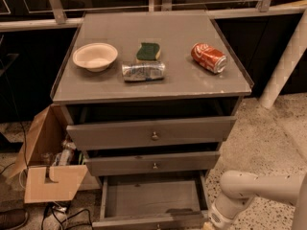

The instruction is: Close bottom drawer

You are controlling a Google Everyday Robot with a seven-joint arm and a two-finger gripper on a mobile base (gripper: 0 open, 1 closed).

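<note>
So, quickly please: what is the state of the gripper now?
The gripper: shut; it is low at the right front corner of the open bottom drawer, mostly cut off.
</note>
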